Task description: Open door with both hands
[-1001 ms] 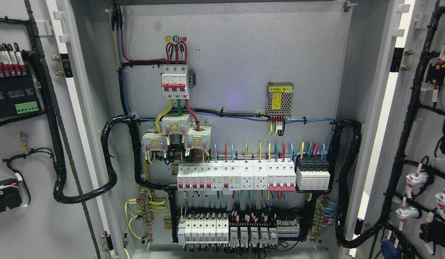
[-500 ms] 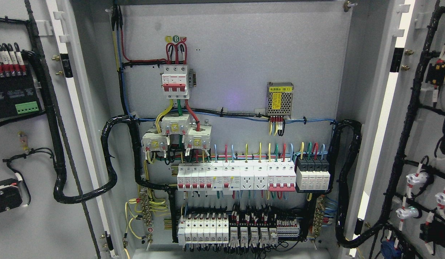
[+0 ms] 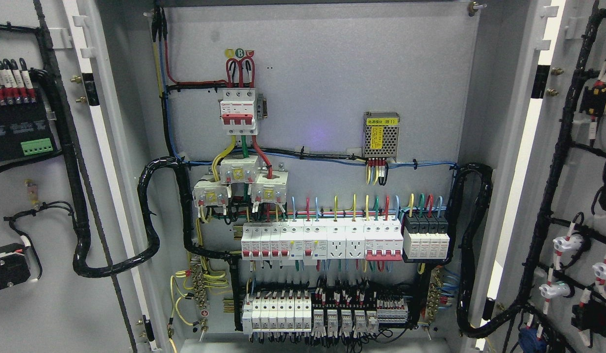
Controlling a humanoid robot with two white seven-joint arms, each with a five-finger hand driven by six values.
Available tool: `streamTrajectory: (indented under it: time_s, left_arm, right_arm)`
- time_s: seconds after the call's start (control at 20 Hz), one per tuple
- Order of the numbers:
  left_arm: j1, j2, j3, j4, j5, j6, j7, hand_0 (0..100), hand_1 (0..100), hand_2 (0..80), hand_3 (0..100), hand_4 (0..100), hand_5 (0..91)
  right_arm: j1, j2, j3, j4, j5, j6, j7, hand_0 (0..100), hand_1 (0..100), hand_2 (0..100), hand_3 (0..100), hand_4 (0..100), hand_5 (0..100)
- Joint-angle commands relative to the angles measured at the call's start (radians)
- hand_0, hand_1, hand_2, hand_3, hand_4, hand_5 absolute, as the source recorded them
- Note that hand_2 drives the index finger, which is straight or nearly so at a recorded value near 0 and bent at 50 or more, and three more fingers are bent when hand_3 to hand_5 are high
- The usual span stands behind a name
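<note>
- Both doors were swung wide: left door [image 3: 48, 196] at far left, right door [image 3: 577, 196] at far right.
- No robot hands showed, so couldn't tell their state.
- Doors looked like stiff, heavy steel; I'd grab the free edge, away from the wiring.

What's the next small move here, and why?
Probably none on the doors: hold position and treat the opening as done. The left door and right door both stand swung wide, their inner wiring facing the camera, and the cabinet back panel with its breakers is fully exposed. Neither hand is in view, so nothing is being gripped.
</note>
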State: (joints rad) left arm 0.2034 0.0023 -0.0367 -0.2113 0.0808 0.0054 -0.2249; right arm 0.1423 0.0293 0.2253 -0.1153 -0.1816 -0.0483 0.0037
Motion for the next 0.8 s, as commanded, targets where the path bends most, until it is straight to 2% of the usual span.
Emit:
streamTrajectory:
  time_s: [0.0, 0.75]
  left_arm:
    - [-0.001, -0.024, 0.0, 0.006, 0.004, -0.004, -0.004, 0, 0, 0.0, 0, 3, 0.0]
    - [-0.001, -0.025, 0.003, 0.006, 0.008, -0.004, -0.005, 0, 0, 0.0, 0, 3, 0.0]
  right_arm:
    - [-0.01, 0.012, -0.011, 0.02, 0.022, 0.005, -0.017, 0, 0, 0, 0, 0, 0]
    - [-0.018, 0.017, -0.014, 0.028, 0.022, 0.007, -0.019, 0, 0, 0, 0, 0, 0]
